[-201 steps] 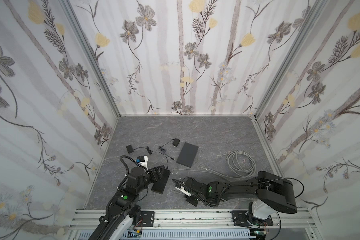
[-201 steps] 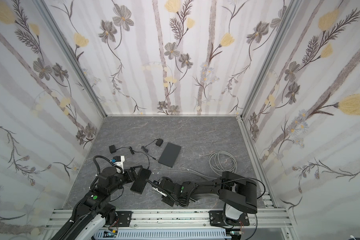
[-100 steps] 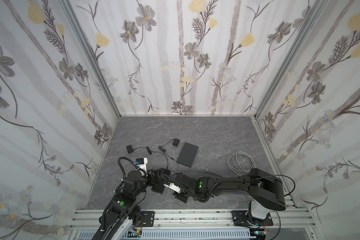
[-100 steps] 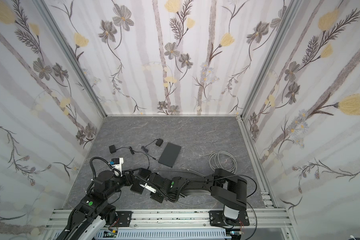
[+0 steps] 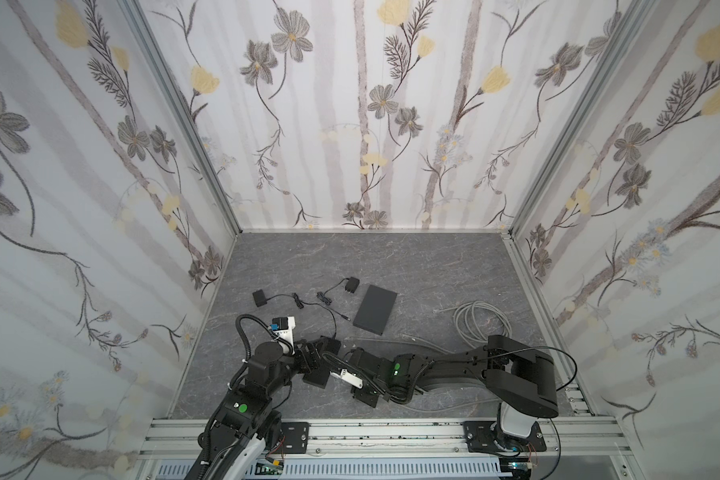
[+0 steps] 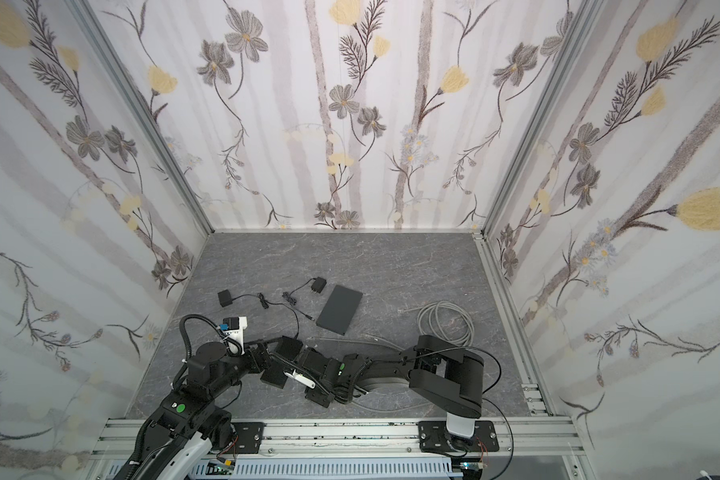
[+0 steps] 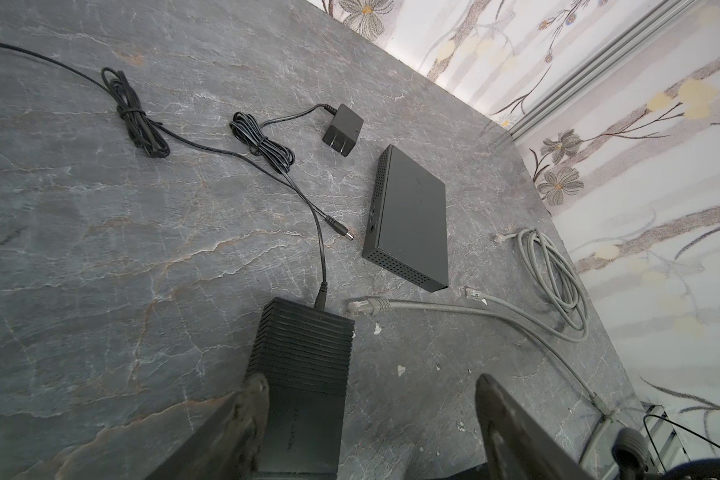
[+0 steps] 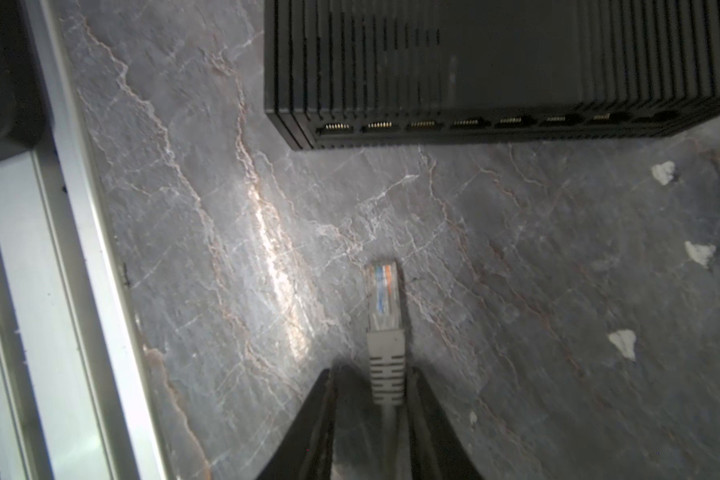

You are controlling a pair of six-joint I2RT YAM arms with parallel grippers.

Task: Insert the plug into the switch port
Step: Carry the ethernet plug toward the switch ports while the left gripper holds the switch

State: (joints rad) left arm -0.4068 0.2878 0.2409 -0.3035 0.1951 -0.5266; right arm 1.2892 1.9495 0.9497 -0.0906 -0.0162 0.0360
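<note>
"Right wrist view: what is between the right fingers (image 8: 312,432)?"

"The plug (image 8: 383,299) is not held yet; the fingers are being closed on its grey boot (image 8: 386,370), with the clear tip projecting ahead of the fingertips. The switch (image 8: 495,62) lies further ahead. Its port row (image 8: 466,123) is faced toward the tip and is well apart from it."

"How is the plug expected to handle?"

"It is judged light and stiff, with a brittle latch, so the boot is thought the right place to be gripped. A sideways pull may be given by the springy cable (image 8: 387,428). The switch is likely light too and may be slid along the desk (image 8: 225,249) when pressed."

"And the left fingers (image 7: 252,411)?"

"They are spread wide, with nothing clamped. The switch's end is seen between them, close by one finger. Whether it is touched cannot be told."
</note>
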